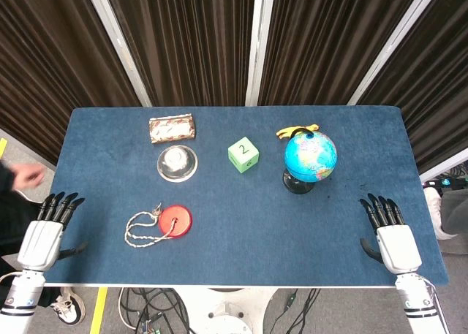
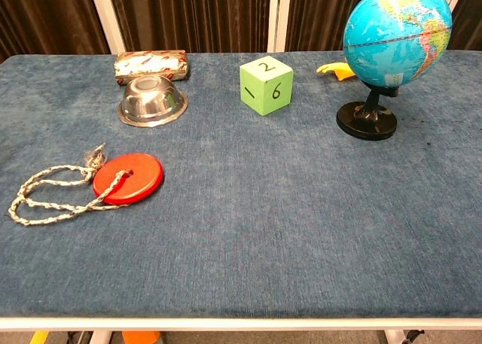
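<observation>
Near edge: red disc (image 2: 129, 178) with a braided rope (image 2: 53, 196) threaded through it lies closest to the chest camera, level with the left hand (image 1: 45, 232) and well inward of it, apart from its fingertips.
Left hand: empty, fingers stretched out and slightly apart, held up over the near left corner of the tabletop (image 1: 307, 224); it touches none of the objects.
Right hand (image 1: 387, 235): empty as well, fingers straight and spread, at the near right corner; globe (image 1: 310, 156) on its black stand is the nearest thing to it, ahead and inward, well apart.
Progress: judging from how things lie, nothing has been picked up or shifted into a hand yet; both hands are held back at the edge and every object stands free on the cloth, so all of the handling seems to be left.
Farther from the left hand: steel bowl (image 1: 178, 163) upside down, with a patterned packet (image 1: 172, 127) just beyond it, near but whether touching I cannot tell.
Between the hands, far side: green numbered cube (image 1: 243, 154), standing alone.
Beyond the globe: yellow item (image 1: 296, 131), partly hidden, too little shown to name.
Count: hands two; disc one; rope one; bowl one; packet one; cube one; globe one; yellow item one.
</observation>
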